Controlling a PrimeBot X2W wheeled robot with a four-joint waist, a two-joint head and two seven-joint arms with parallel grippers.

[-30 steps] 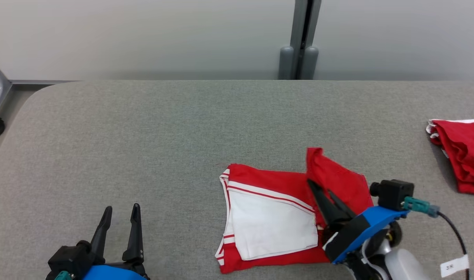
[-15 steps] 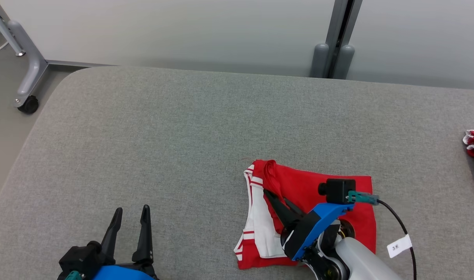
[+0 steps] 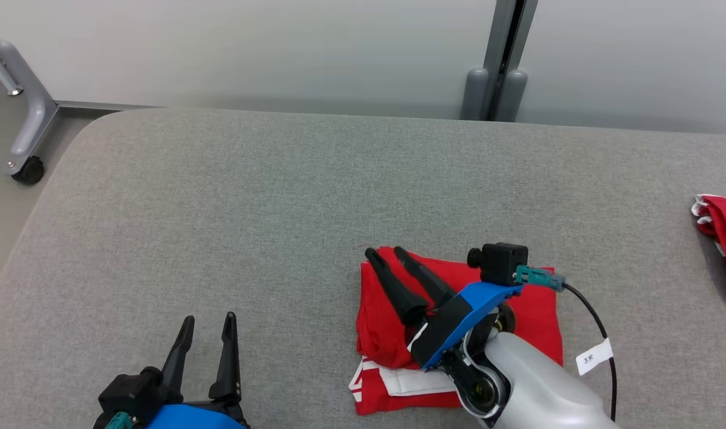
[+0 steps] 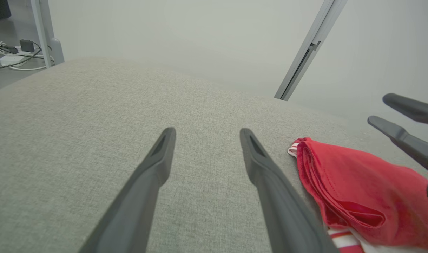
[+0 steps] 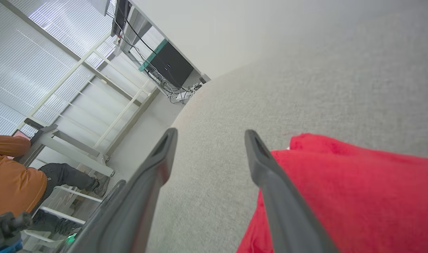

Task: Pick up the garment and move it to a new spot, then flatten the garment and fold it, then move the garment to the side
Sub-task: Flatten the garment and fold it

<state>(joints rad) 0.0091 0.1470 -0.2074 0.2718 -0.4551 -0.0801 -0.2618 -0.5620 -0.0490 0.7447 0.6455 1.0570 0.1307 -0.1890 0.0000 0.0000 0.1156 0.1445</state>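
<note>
The red garment with white trim (image 3: 532, 316) lies folded on the grey table (image 3: 249, 196), right of centre near the front edge; red and white stripes peek out along its near side. My right gripper (image 3: 385, 252) hovers open over the garment's far-left corner, nothing between its fingers. In the right wrist view the red cloth (image 5: 357, 189) lies under and right of the open gripper (image 5: 209, 133). My left gripper (image 3: 208, 319) rests open at the lower left, apart from the cloth. The left wrist view shows the garment (image 4: 354, 189) to the right of the open left gripper (image 4: 206, 130).
A second red garment (image 3: 723, 235) lies at the table's right edge. A grey post (image 3: 494, 89) stands behind the table, and a wheeled frame leg (image 3: 23, 137) is on the floor at far left. A person in an orange top (image 5: 10, 182) sits beyond the table.
My right gripper carried the red flap leftward over the white part, let it go and now stands open. The fold is laid down. The head camera shifted slightly.
</note>
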